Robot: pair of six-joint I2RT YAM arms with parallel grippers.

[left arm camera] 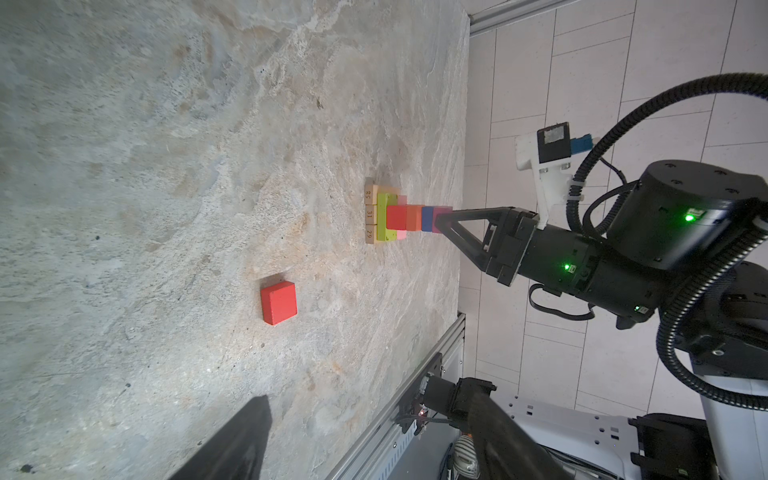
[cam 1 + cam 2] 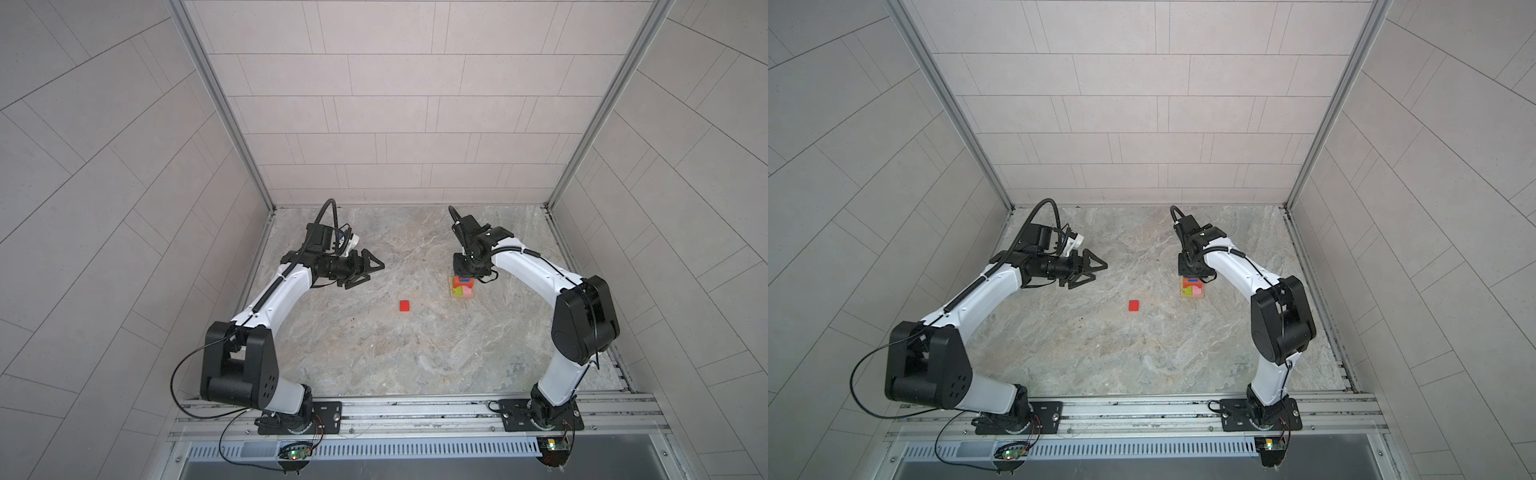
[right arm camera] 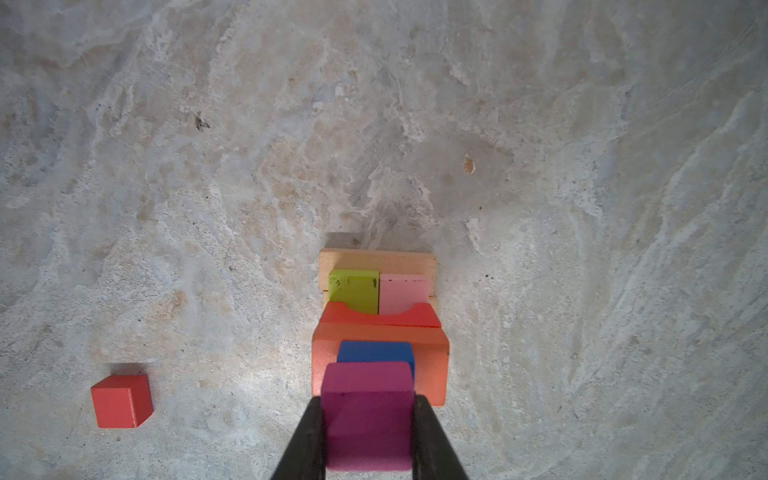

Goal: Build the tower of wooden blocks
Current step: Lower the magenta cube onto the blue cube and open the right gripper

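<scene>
Right gripper (image 3: pixel 368 401) clamped on the magenta cube (image 3: pixel 368 419), one dark finger flat against each side face, pointing straight down over the tower (image 2: pixel 461 286). Magenta cube set on the blue cube (image 3: pixel 376 352), edges nearly flush, faces touching in the left wrist view. Below, in order: orange oblong (image 3: pixel 432 365), red notched piece (image 3: pixel 382 320), lime oblong (image 3: pixel 353 291) and pink oblong (image 3: pixel 403 293) side by side, then tan bars (image 3: pixel 374 259) as the widest step, outer edge bare on the far side. Tower standing a little right of the counter's middle, well away from the right wall rail. Loose red cube (image 2: pixel 404 306) alone near the middle, apart from the tower, bare stone all round. Left gripper (image 2: pixel 368 272) raised over the left rear, jaws apart, holding nothing, well apart from tower and red cube. Wide bare counter across the front and centre in both top views.
</scene>
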